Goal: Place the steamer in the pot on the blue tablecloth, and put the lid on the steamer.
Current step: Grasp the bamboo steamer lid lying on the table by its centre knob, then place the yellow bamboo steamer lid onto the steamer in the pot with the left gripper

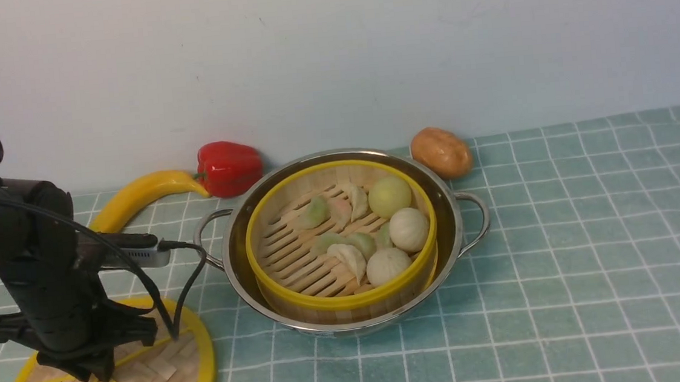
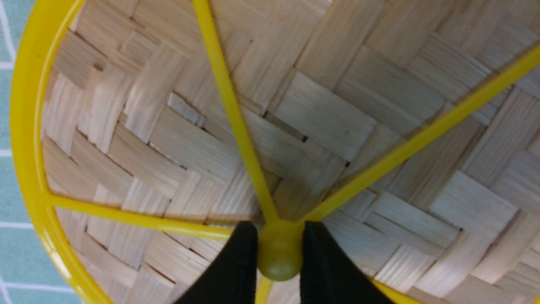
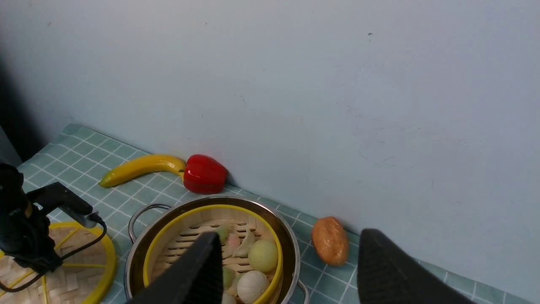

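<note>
The left wrist view shows what the front view hides: the left gripper's (image 2: pixel 280 228) two black fingers (image 2: pixel 236 270) stand on either side of the lid's small yellow knob (image 2: pixel 279 255), narrowed until each presses against it, so the grip is on the lid (image 2: pixel 320 118) by its centre. From the front, the arm's body covers that spot. Only the left gripper (image 1: pixel 96 365) coming straight down on the lid (image 1: pixel 166 374) can be made out there.

The right gripper (image 3: pixel 291 235) shows only in its own wrist view, up in the air with its jaws wide apart and nothing between them.

The lid lies flat on the blue tablecloth (image 1: pixel 564 258) at the near left, knob upward, its yellow spokes running out from the centre to the rim. Being round, it has no long axis. It sits apart from the pot (image 1: pixel 458 230).

The steamer (image 1: pixel 349 302) stands upright inside the pot, open top upward and uncovered, with dumplings and buns (image 1: pixel 407 229) on its slatted floor. Behind the pot, by the wall, lie a banana (image 1: pixel 134 198), a red pepper (image 1: pixel 229 168) and a brown potato (image 1: pixel 441 151).
</note>
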Controlling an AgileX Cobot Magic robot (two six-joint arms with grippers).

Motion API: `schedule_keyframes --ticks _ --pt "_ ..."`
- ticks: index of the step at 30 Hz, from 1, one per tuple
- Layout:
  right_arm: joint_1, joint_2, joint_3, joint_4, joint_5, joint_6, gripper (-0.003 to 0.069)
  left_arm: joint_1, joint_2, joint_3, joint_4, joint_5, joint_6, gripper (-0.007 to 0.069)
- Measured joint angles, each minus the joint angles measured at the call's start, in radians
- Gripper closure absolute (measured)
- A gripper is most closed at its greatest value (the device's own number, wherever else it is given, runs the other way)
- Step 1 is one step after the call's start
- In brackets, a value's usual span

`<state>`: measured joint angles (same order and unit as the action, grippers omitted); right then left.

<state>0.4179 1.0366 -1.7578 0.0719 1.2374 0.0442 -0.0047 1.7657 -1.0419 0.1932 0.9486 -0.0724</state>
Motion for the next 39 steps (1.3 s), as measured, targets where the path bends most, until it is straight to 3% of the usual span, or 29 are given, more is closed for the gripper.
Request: schedule_keyframes --ticks 7,10,13,17,21,27,39 --pt "0.0 -0.002 0.0 -0.072 0.0 0.004 0.0228 0.019 -0.119 -0.052 0.14 0.126 -0.043 0.0505" --pt "0.0 -0.007 0.0 -0.089 0.0 0.016 0.0228 0.028 -0.166 -0.109 0.146 0.177 -0.049 0.0505" --pt "0.0 -0.028 0.008 -0.101 0.0 0.036 0.0228 0.027 -0.216 -0.236 0.103 0.234 -0.03 0.0505" --pt "0.0 -0.088 0.036 -0.101 -0.003 0.054 0.0228 -0.042 -0.22 -0.438 -0.05 0.234 0.051 0.0505" --pt "0.0 -0.184 0.11 -0.101 -0.003 0.067 0.0228 -0.211 -0.11 -0.642 -0.151 0.226 0.082 0.0505" --pt "0.0 -0.323 0.247 -0.099 -0.003 0.092 0.0228 -0.364 0.121 -0.827 -0.153 0.248 0.086 0.0505" --pt "0.0 -0.389 0.362 -0.072 0.0 0.134 0.0228 -0.395 0.383 -0.969 -0.218 0.276 0.137 0.0505"
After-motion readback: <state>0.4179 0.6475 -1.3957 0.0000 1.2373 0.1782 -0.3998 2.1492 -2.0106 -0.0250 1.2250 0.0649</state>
